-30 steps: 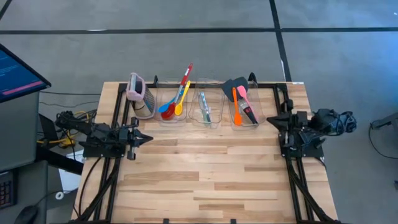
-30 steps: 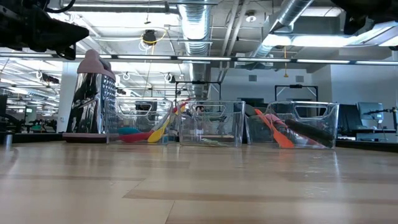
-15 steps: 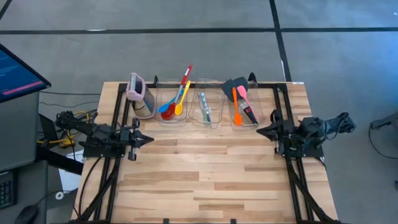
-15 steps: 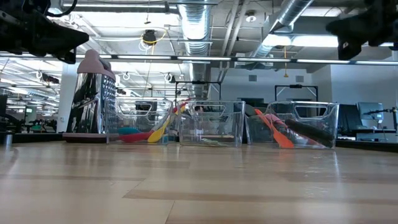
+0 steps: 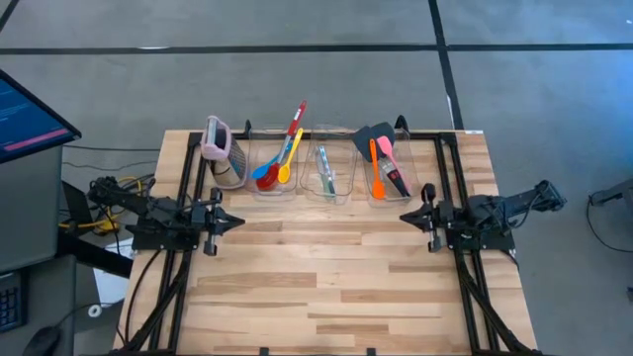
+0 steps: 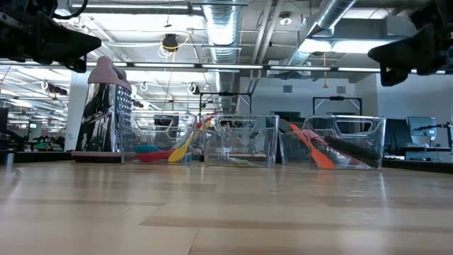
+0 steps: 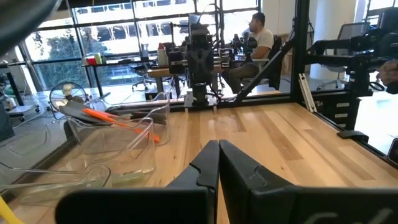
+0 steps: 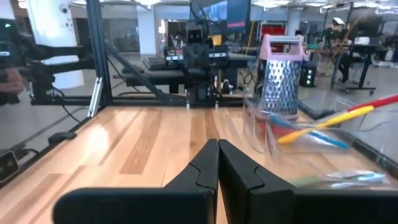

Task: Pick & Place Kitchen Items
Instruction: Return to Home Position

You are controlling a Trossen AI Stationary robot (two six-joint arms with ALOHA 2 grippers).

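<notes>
Worktop inventory: utensils binned, both arms at the sides.

Along the worktop's far edge I log three clear bins in a row, with the metal grater (image 5: 220, 148) upright beside the left bin (image 5: 249, 150), toward the far left corner. Left bin: red spoon (image 5: 265, 182), blue spoon (image 5: 263, 171), yellow spoon (image 5: 287, 161), and a red-handled tool (image 5: 296, 117) leaning out over the rim. Middle bin (image 5: 342, 158): one clear-teal tool (image 5: 325, 174), lying inside. Right bin (image 5: 362, 174): black spatula (image 5: 367, 134), orange spatula (image 5: 377, 172), pink spatula (image 5: 387, 151). Left gripper (image 5: 237, 222): near the left edge, above the wood, fingers (image 7: 205, 165) pressed together on nothing. Right gripper (image 5: 404, 217): near the right edge, fingers (image 8: 205, 163) likewise together and empty, pointing across at the left one.
</notes>
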